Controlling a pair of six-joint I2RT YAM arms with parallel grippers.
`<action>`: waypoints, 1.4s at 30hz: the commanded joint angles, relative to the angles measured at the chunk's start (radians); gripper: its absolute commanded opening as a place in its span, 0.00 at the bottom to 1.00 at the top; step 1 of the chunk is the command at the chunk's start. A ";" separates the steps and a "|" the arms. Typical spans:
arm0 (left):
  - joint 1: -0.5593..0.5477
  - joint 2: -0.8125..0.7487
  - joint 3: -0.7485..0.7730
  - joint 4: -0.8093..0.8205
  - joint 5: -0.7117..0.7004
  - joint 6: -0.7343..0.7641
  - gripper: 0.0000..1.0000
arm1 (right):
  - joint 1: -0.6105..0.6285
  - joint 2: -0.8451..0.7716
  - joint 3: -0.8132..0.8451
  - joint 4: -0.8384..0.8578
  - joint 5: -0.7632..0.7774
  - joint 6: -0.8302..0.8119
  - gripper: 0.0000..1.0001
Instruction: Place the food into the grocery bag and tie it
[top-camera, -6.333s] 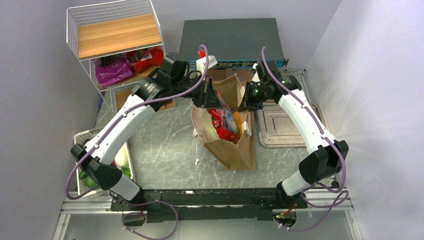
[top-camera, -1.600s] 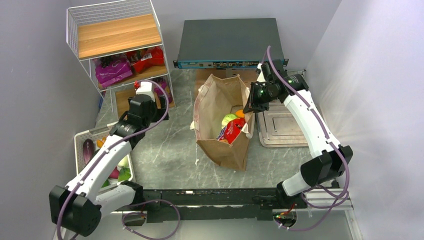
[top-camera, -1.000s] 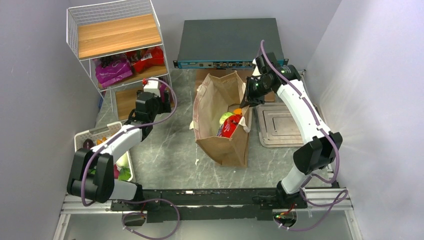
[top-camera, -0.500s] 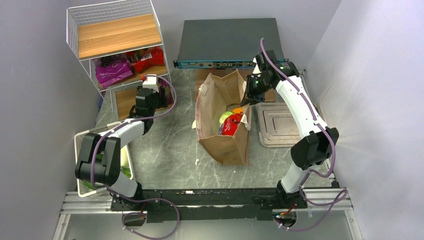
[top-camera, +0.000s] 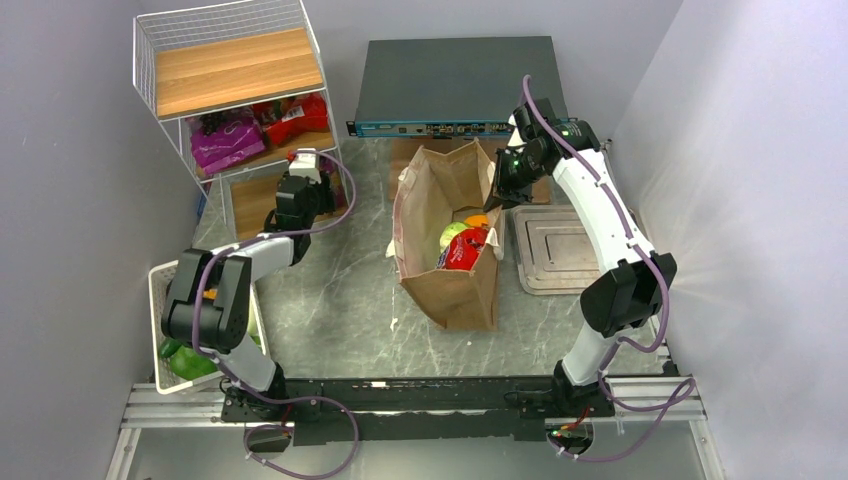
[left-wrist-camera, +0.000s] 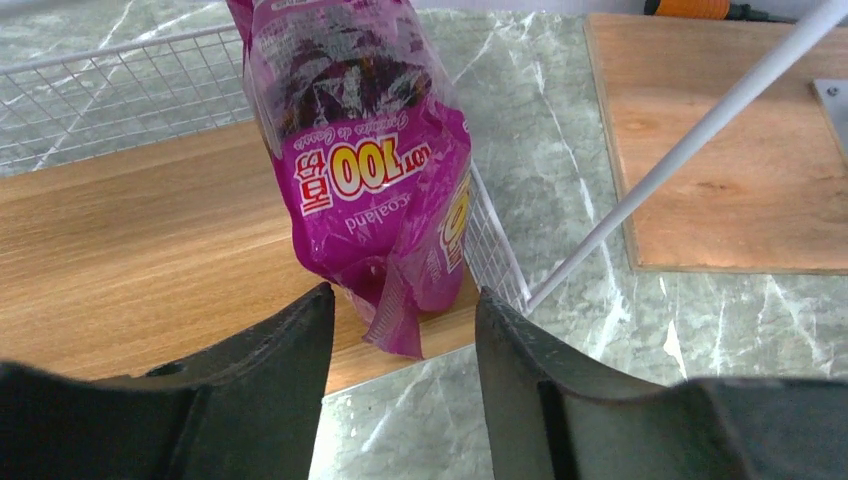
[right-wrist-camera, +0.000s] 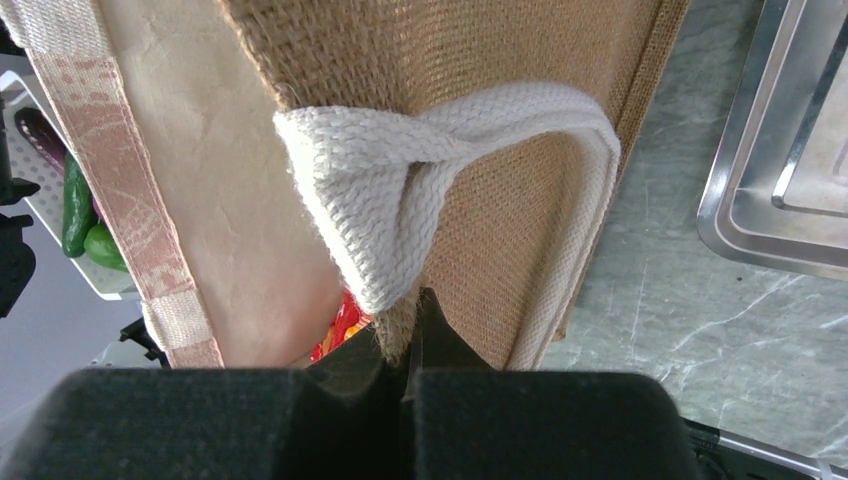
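Now the right end effector (right-wrist-camera: 410, 335) is clamped tight on the grocery bag (top-camera: 452, 290) rim beside its cream handle (right-wrist-camera: 400, 190), at the bag's 1 o'clock. Out at 10 o'clock the left end effector (left-wrist-camera: 400, 305) gapes wide, the purple packet (left-wrist-camera: 365, 170) just ahead on the wooden shelf board (left-wrist-camera: 120, 240), not pinched. Inside the bag, mid-worktop (top-camera: 330, 300): red packet (top-camera: 463, 250), cabbage (top-camera: 453, 234), orange piece (top-camera: 478, 220).

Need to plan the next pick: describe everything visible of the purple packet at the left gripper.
The purple packet is a glossy, crinkled magenta plastic pouch with a dark picture and white-yellow "100" print seen upside down. It rests on the wooden shelf of the wire rack near its corner, crimped seal toward the open left gripper, whose fingers flank it without touching.
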 joint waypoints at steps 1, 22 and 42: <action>0.005 0.015 0.045 0.094 0.016 -0.017 0.55 | -0.009 -0.008 0.066 0.029 -0.009 -0.006 0.00; -0.001 -0.273 -0.066 -0.043 0.010 -0.071 0.00 | -0.012 -0.083 0.014 0.086 -0.009 0.019 0.00; -0.027 -0.718 -0.261 -0.492 -0.020 -0.234 0.99 | -0.011 -0.220 -0.205 0.197 -0.027 0.053 0.00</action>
